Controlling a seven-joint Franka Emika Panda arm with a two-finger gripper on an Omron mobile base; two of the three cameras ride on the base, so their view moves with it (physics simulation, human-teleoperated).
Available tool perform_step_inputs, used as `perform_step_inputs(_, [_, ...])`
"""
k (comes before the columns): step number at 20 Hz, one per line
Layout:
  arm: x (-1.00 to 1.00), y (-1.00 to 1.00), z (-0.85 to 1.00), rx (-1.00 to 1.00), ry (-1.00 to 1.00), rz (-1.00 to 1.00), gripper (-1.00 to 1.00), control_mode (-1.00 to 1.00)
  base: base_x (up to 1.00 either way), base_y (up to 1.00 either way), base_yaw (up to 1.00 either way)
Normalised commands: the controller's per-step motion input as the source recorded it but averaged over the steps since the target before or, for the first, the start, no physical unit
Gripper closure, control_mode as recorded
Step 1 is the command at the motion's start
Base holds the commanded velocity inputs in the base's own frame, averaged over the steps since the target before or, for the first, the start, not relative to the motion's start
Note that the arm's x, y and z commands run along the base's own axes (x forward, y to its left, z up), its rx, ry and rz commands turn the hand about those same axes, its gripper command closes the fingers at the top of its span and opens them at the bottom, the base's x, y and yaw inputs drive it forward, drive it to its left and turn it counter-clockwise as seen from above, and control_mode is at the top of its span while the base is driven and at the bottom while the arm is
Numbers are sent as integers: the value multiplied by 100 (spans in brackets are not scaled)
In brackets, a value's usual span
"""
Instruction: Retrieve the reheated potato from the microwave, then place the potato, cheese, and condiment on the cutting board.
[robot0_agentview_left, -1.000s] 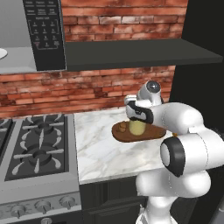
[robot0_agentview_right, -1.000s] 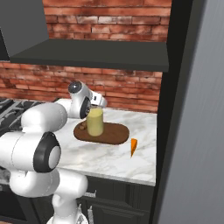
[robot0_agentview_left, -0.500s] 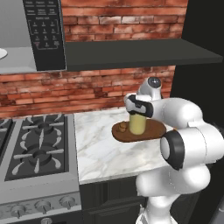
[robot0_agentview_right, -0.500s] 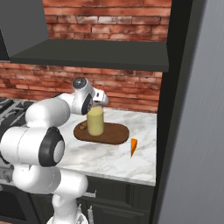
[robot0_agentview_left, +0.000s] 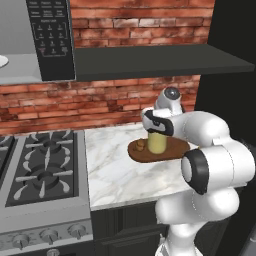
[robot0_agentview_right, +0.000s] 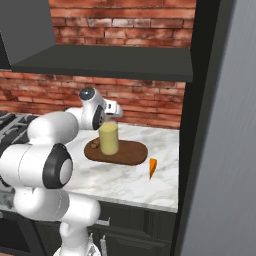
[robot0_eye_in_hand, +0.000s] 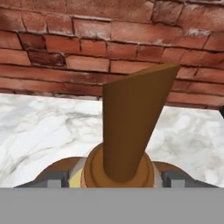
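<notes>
The condiment bottle (robot0_agentview_right: 108, 139), pale yellow with a brown neck (robot0_eye_in_hand: 131, 127), stands upright on the dark oval cutting board (robot0_agentview_right: 131, 154). My gripper (robot0_agentview_right: 109, 124) comes down over its top. In the hand view the two fingertips (robot0_eye_in_hand: 54, 178) flank the bottle's shoulder, so the gripper (robot0_eye_in_hand: 113, 177) is open around the bottle. The small brown potato (robot0_agentview_left: 141, 145) lies on the board, just left of the bottle (robot0_agentview_left: 156, 144). The orange cheese wedge (robot0_agentview_right: 152, 167) lies on the marble counter, off the board's right end. The microwave (robot0_agentview_left: 50, 40) hangs at upper left and shows its button panel and grey interior.
A gas stove (robot0_agentview_left: 42, 165) adjoins the counter on the left. A dark shelf (robot0_agentview_left: 150, 60) runs across the brick wall. A tall dark cabinet side (robot0_agentview_right: 210, 125) bounds the counter on the right. Bare marble (robot0_agentview_left: 115, 175) lies in front of the board.
The arm's wrist and elbow have shifted slightly around the bottle. The bottle, potato, board and cheese are where they were.
</notes>
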Motion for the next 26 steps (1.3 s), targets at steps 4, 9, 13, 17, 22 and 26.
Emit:
perform_step_inputs(4, [-12, -9, -19, -7, -3, 0, -100, -100, 0, 0, 0])
perform_step_inputs(9, [-2, -13, -7, 0, 0, 0, -100, -100, 0, 0, 0])
perform_step_inputs(13, [0, -2, 0, 0, 0, 0, -100, -100, 0, 0, 0])
perform_step_inputs(17, [-9, 0, -1, 0, 0, 0, -100, -100, 0, 0, 0])
perform_step_inputs(22, [-6, 0, 0, 5, 0, 0, -100, -100, 0, 0, 0])
perform_step_inputs(26, [-4, 0, 1, 7, 0, 0, -100, -100, 0, 0, 0])
